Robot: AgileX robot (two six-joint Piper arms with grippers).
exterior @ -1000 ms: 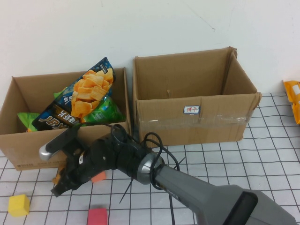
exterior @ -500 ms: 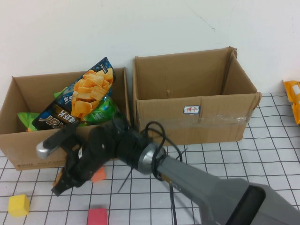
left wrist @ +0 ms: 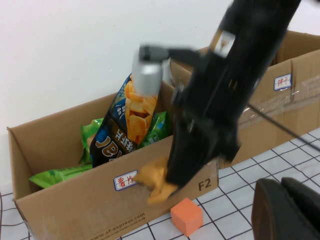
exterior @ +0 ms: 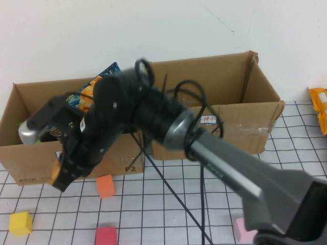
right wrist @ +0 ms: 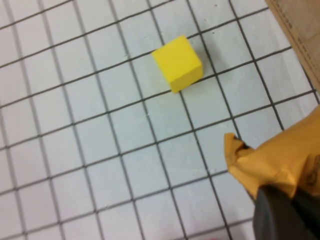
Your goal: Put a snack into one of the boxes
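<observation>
The crinkly orange snack packet [left wrist: 156,180] hung in front of the low brown cardboard box [exterior: 30,158], pinched tight by the right gripper [exterior: 60,176]. An orange cube [exterior: 105,186] sat just below. The left gripper [left wrist: 290,210] was closed, off to the side, holding nothing.

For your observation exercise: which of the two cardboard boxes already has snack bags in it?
The lower, wider box on the robot's left, holding chip bags; the taller taped box shows none.
</observation>
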